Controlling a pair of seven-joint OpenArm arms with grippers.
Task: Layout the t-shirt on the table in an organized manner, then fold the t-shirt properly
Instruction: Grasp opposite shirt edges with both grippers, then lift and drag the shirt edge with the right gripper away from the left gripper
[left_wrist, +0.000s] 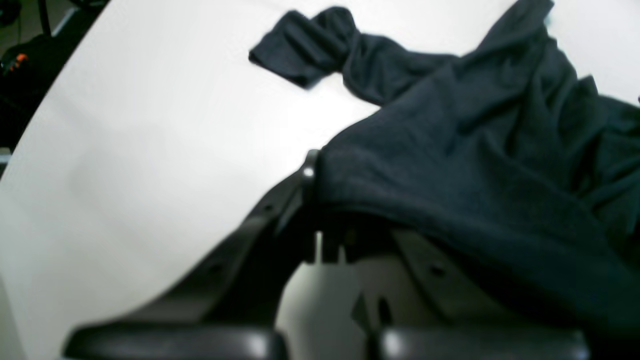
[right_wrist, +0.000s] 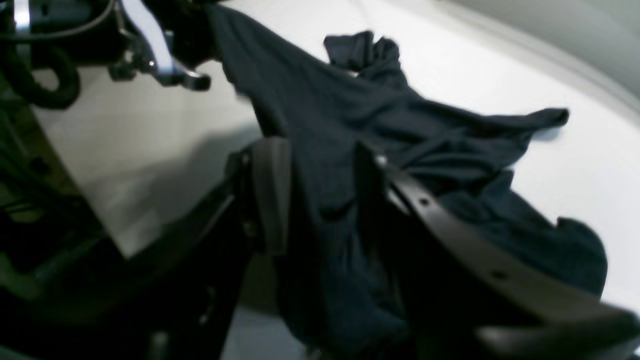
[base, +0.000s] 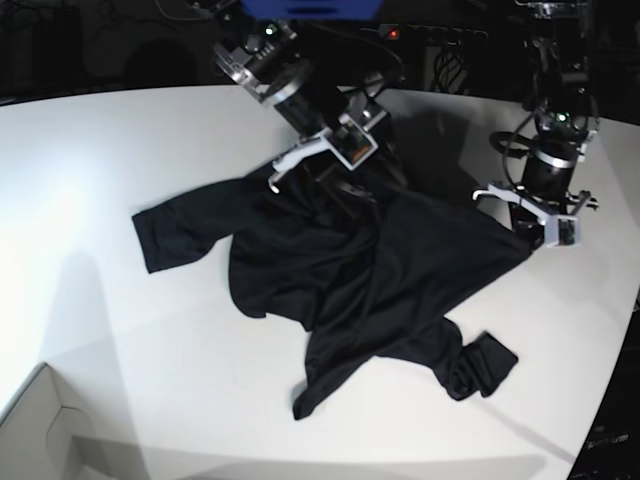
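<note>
The black t-shirt (base: 360, 270) lies crumpled across the middle of the white table (base: 120, 150), one sleeve (base: 160, 235) spread left and another (base: 480, 365) bunched near the front right. My left gripper (base: 530, 235) is shut on a corner of the shirt at the right and holds it stretched taut. In the left wrist view the cloth (left_wrist: 475, 150) drapes over that gripper (left_wrist: 320, 200). My right gripper (base: 335, 185) stands at the shirt's far edge. Its fingers (right_wrist: 270, 195) are apart, with fabric (right_wrist: 350, 125) hanging loose between them.
A pale cardboard box (base: 40, 430) sits at the front left corner. The table's curved edge (base: 600, 400) runs close by on the right. Dark cables and equipment (base: 450, 50) stand behind the table. Bare tabletop (left_wrist: 125, 150) lies left of the shirt.
</note>
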